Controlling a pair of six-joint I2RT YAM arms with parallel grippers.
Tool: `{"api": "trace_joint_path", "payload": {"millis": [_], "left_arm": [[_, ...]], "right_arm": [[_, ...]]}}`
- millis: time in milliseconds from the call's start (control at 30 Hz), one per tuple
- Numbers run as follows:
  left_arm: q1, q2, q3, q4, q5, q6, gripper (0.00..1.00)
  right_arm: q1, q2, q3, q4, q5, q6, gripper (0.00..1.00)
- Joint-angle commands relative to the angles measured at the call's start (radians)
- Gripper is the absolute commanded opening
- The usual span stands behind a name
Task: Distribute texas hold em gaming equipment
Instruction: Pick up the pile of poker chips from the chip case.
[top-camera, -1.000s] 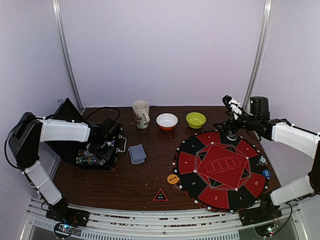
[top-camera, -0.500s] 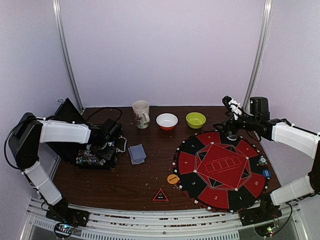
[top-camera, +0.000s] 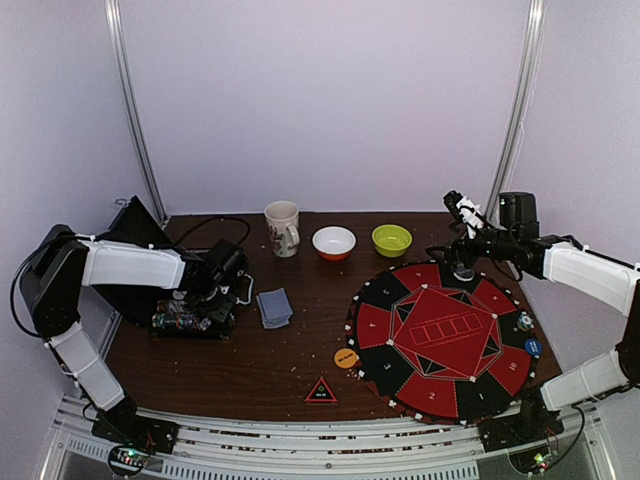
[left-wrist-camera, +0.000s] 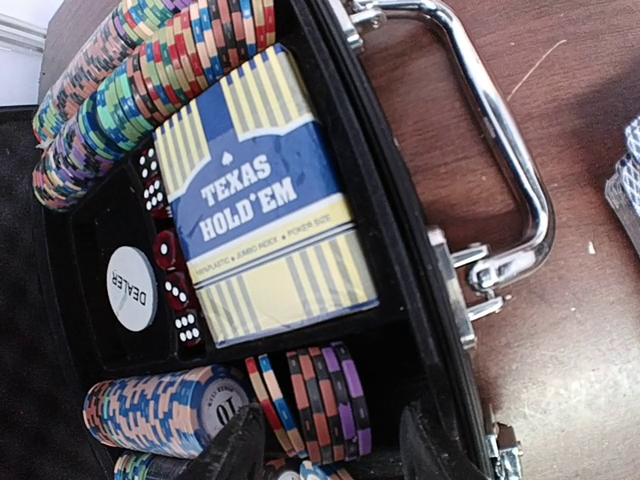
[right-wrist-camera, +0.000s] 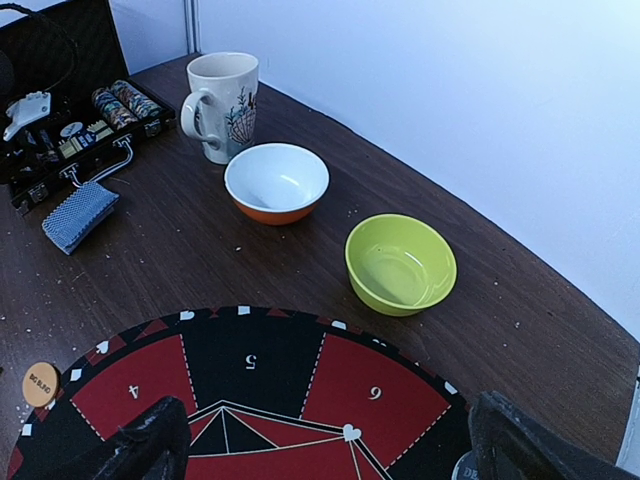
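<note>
cards (top-camera: 273, 307) and orange disc (top-camera: 346, 358) out, chips (left-wrist-camera: 150, 75) still in the case (left-wrist-camera: 395, 210); left hand (left-wrist-camera: 330, 432) straddles a few, grip unclear; right hand (right-wrist-camera: 330, 455) wide, empty.

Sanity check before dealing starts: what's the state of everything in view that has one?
case: open, lid up, chips racked inside
card box: lying face up in the case
deck: stacked on the table beside the case
mug: upright
white bowl: upright, empty
green bowl: upright, empty
left claw: open, straddling chips in the case
right claw: open, holding nothing, above the mat
</note>
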Motion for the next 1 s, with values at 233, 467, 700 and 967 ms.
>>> {"api": "trace_joint_path", "payload": {"millis": [233, 467, 700, 967], "left_arm": [[0.040, 0.017, -0.007, -0.017, 0.010, -0.014, 0.52], [0.094, 0.005, -0.043, 0.051, 0.097, -0.010, 0.31], [0.142, -0.018, -0.056, 0.069, 0.138, -0.009, 0.16], [0.146, -0.150, -0.009, 0.000, 0.189, -0.028, 0.00]], "right_arm": [[0.007, -0.004, 0.023, -0.014, -0.021, -0.007, 1.00], [0.007, -0.013, 0.018, -0.018, -0.018, -0.011, 1.00], [0.008, -0.020, 0.020, -0.020, -0.018, -0.009, 1.00], [0.010, -0.022, 0.058, -0.031, -0.006, -0.004, 1.00]]}}
